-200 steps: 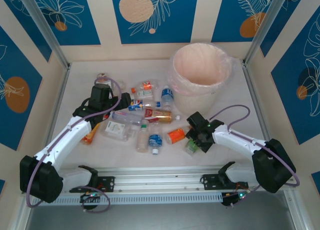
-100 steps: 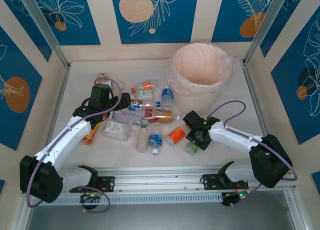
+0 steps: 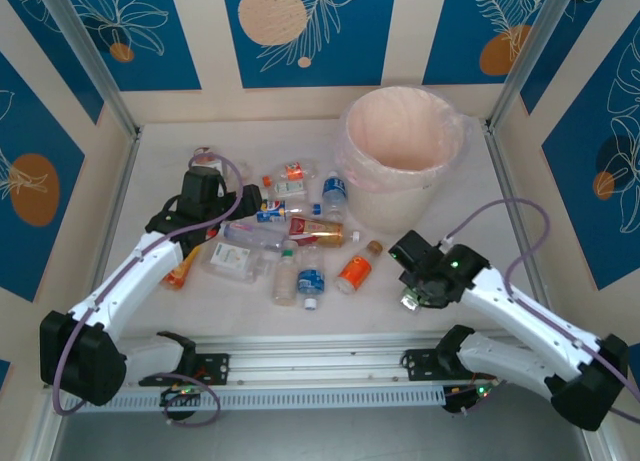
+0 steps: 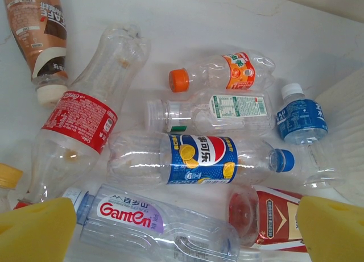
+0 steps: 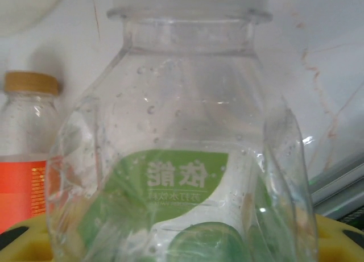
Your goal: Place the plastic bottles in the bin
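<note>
**Entry:** green-label bottle (image 5: 182,182), one of the plastic bottles. Clear, dented along the sides, no liquid apparent.

**Location:** at 4 o'clock on the bench (image 3: 160,146). Clamped at the lower body between the yellow pads (image 5: 331,253) of the right end effector (image 3: 411,299), neck pointing away from the wrist camera. Lifted clear of the surface.

**Neighbour:** orange-label bottle (image 3: 353,272), tan cap, lying near at 10 o'clock, outside the grip.

**Destination:** bin (image 3: 400,203), cream, bag-lined, at 12 o'clock from the held bottle and 1 o'clock on the bench.

**Remaining stock:** cluster left of centre, around 9 to 11 o'clock, lying flat and partly touching:
- Pepsi-label bottle (image 4: 199,158)
- Ganten bottle (image 4: 142,213)
- red-label bottle (image 4: 79,120)
- brown-label bottle (image 4: 34,29)
- orange-cap bottle (image 4: 227,71)
- blue-label bottle (image 4: 298,120)

**Left end effector** (image 4: 183,231): hangs over this cluster, released, pads spread wide to either side of the Ganten bottle, gripping nothing.

**Handling (judged):**
- Very light, thin-walled, yielding under squeeze.
- Smooth and probably slippery, so liable to squirt out of a hard pinch.
- Best taken across the labelled mid-body, flatter and better suited to foam pads.
- Tapered shoulder and neck best avoided.
- Moderate closing force only.
- Not fragile, so probably safe to drop from above the rim.
- Wide bin mouth, likely forgiving of aim.
</note>
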`<action>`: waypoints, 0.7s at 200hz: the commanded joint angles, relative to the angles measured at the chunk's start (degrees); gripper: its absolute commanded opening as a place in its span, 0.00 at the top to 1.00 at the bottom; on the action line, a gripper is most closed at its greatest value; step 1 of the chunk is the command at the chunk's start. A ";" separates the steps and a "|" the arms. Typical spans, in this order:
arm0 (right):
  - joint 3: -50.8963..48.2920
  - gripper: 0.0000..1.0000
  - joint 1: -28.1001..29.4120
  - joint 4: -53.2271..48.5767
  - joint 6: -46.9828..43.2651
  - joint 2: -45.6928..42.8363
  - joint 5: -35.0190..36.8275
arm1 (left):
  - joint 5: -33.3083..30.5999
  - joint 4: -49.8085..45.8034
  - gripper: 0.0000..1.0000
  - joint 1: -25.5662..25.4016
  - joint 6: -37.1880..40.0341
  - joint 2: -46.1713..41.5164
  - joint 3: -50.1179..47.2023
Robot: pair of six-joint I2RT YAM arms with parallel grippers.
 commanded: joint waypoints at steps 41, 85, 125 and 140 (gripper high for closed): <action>19.29 0.75 -0.89 -7.04 -12.84 -3.72 12.58 | -1.31 -0.87 0.01 0.16 1.40 0.71 2.78; 34.32 0.75 -1.05 6.96 -33.07 0.13 13.81 | -0.71 -0.84 0.00 0.20 1.13 0.95 2.91; 46.50 0.75 -4.94 17.34 -47.57 11.78 11.02 | 0.09 0.04 0.01 0.17 0.74 1.40 2.73; 50.12 0.75 -8.58 21.21 -50.92 17.34 7.44 | 0.42 0.48 0.01 0.18 0.58 1.68 2.73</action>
